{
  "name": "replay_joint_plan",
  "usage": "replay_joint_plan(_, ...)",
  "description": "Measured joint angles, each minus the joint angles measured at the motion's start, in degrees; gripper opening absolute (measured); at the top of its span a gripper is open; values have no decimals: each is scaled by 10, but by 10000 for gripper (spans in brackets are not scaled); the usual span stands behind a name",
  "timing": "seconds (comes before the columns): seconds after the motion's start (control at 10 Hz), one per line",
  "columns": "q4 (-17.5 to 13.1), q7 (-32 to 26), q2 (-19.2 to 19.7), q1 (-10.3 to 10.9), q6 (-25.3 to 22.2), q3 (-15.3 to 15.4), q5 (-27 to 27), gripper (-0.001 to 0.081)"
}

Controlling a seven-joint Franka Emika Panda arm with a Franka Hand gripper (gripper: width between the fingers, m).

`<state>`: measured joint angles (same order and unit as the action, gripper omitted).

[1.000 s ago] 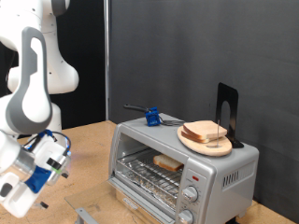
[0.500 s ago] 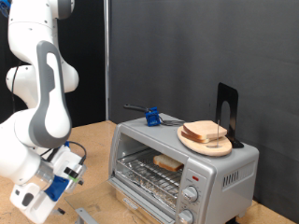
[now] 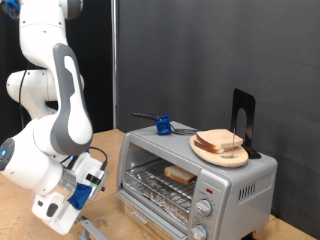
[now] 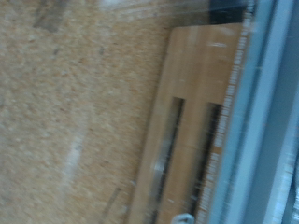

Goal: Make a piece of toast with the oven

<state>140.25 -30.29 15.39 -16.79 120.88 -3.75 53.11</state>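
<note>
The silver oven (image 3: 235,185) stands at the exterior view's right, with its door (image 3: 92,230) let down in front. The piece of toast (image 3: 180,173) lies on the wire rack inside. My gripper (image 3: 82,192) hangs low at the oven's left, just above the door's outer edge. Its fingertips show past the hand, wide apart, and nothing shows between them. The wrist view is blurred and shows the tabletop (image 4: 65,112) and the door's pane and metal frame (image 4: 238,121), with no fingers in it.
A round wooden plate (image 3: 207,152) with other bread slices (image 3: 220,141) sits on the oven's top. A blue clip (image 3: 161,125) and a black bookend (image 3: 243,118) also stand there. A dark curtain hangs behind.
The arm has swung towards the exterior view's right. The gripper has moved from the far left to just beside the oven's open door. The toast and the plate have not moved.
</note>
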Motion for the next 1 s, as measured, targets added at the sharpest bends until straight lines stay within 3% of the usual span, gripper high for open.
replay_joint_plan(0.4, 0, -14, -72, -28, -169, -7, -4, 808)
replay_joint_plan(0.6, 9, -8, -114, -28, -193, -6, -3, 808)
replay_joint_plan(1.0, 22, 40, -170, -13, -183, 21, 22, 808)
